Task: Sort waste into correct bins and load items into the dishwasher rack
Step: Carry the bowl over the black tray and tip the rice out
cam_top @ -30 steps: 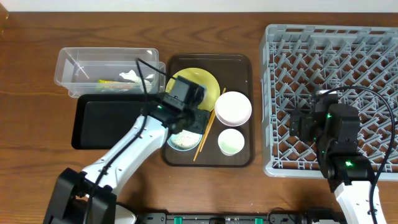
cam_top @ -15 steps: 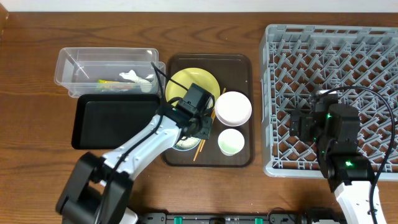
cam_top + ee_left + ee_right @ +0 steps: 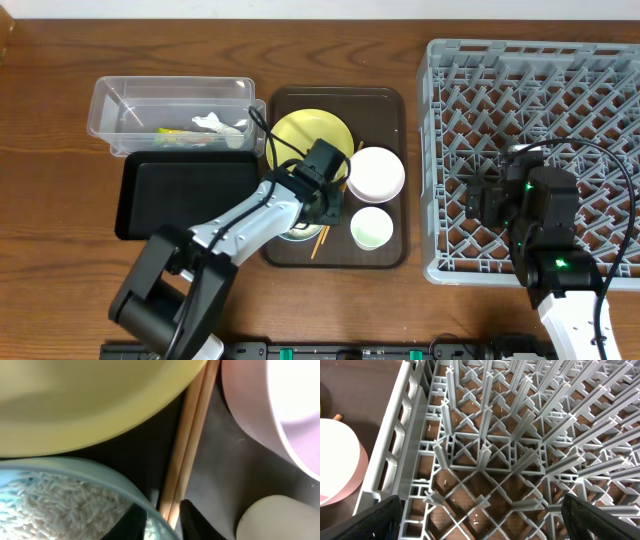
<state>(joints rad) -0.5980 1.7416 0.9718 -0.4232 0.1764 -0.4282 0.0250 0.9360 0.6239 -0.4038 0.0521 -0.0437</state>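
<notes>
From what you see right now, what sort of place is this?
Probably a dish-clearing station: a grey dishwasher rack, a brown serving tray carrying dishes, and a clear tub holding waste.

At frame centre the yellow plate (image 3: pixel 305 135), white bowl (image 3: pixel 375 173), pale cup (image 3: pixel 371 228), light-blue bowl (image 3: pixel 75 463) of rice (image 3: pixel 50 505) and chopsticks (image 3: pixel 186 455) sit close together, the clear tub (image 3: pixel 110 100) holding tissue (image 3: pixel 212 124) and wrapper (image 3: pixel 180 133) lies upper left above the black tray (image 3: pixel 175 195), and the grey rack (image 3: pixel 560 80) fills the right.
</notes>
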